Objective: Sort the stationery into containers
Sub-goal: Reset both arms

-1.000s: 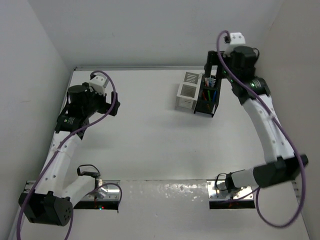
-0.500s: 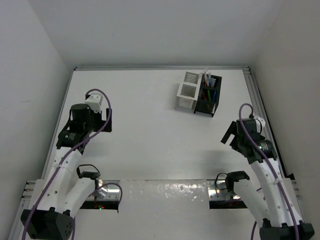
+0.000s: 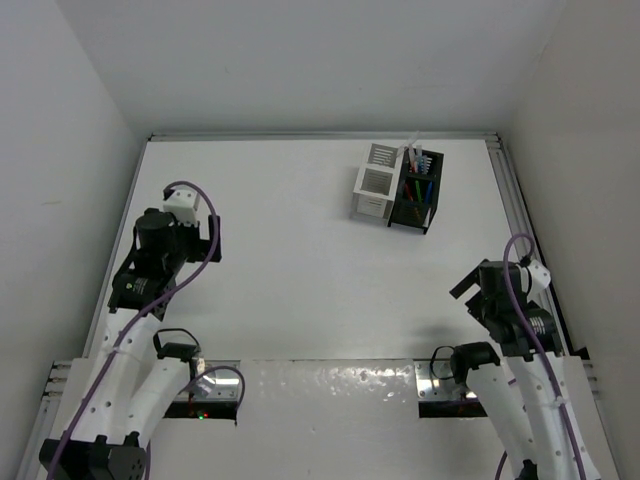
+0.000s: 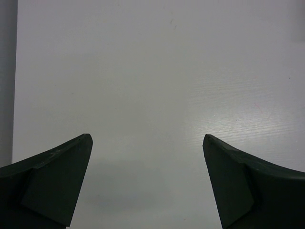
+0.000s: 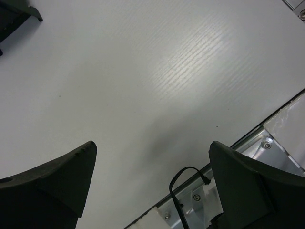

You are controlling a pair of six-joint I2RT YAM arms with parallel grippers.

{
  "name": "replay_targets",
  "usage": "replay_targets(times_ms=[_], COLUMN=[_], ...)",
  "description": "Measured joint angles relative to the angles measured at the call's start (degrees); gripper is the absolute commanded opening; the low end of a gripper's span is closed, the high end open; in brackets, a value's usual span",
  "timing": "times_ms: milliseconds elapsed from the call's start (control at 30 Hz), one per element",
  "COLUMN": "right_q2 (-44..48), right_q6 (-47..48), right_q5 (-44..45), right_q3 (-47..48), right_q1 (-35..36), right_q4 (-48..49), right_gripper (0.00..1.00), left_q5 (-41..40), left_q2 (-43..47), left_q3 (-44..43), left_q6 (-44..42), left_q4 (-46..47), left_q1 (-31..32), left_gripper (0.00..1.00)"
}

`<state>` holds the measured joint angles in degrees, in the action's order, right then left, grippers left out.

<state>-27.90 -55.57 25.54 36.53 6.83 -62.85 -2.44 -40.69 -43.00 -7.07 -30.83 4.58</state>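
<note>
The white container and the black container stand side by side at the back right of the table. Several coloured pens stand in the black one; the white one's inside does not show. No loose stationery or pink eraser is in view. My left gripper is open and empty over bare table at the left; its wrist view shows only table. My right gripper is open and empty at the right front, far from the containers. A corner of the black container shows in the right wrist view.
A metal mounting rail runs along the table's near edge, with a black cable looping over it. A rail lines the table's right edge. White walls enclose the table on three sides.
My right arm has drawn back from above the containers to the right front of the table. My left arm has pulled back a little toward the near left.
</note>
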Motion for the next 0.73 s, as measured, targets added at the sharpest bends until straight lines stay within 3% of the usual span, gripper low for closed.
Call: replay_targets(times_ms=[733], right_q2=[-0.72], right_q6=[-1.53], right_q5=[0.02], right_q3=[0.07], right_q1=[0.0], right_q4=[-0.2], right_gripper=[0.99], left_q5=[-0.42], left_q2=[0.96], left_q3=[0.44], left_q6=[0.04], left_q4=[0.83], left_q1=[0.61], left_gripper=[1.0])
